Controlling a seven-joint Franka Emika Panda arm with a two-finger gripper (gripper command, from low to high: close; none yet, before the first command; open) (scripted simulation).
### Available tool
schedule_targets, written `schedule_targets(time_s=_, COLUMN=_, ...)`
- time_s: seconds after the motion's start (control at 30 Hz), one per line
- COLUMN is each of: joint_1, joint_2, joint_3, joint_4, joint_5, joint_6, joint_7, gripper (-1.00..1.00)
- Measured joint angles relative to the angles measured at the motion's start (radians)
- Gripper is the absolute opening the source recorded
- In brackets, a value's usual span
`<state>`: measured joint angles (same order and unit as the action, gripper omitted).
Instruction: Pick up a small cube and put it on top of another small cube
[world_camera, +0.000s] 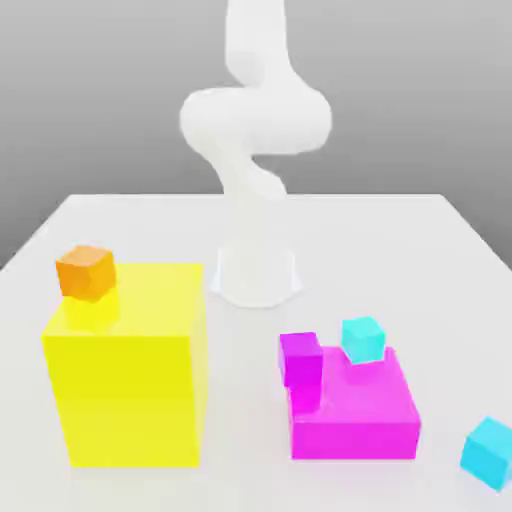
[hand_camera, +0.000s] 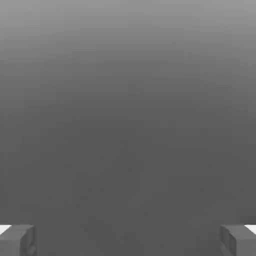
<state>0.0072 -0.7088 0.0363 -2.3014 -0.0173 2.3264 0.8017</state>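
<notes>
Counter (world_camera: 400, 230) white and flat, under a plain grey backdrop. On the exterior view's left, a big yellow block (world_camera: 130, 375) sits on the counter with a small orange cube (world_camera: 86, 271) on its top, at the far corner toward that same side. On the exterior view's right, well apart from the yellow one, a lower, flat magenta block (world_camera: 360, 415) carries a small magenta cube (world_camera: 300, 357) at its far corner nearest the yellow block.
</notes>
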Motion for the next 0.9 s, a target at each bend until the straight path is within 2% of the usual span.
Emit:
schedule_targets(time_s=0.53, joint_1=0.074, joint_2=0.586, joint_3=0.217, joint_4=-0.008, joint_5=-0.148, joint_6=0.169, joint_7=0.038, gripper=0.00)
schedule_targets(time_s=0.9, joint_1=0.205, joint_2=0.980, joint_3=0.286, joint_4=-0.015, joint_5=-0.222, joint_6=0.287, joint_7=0.045, gripper=0.00)
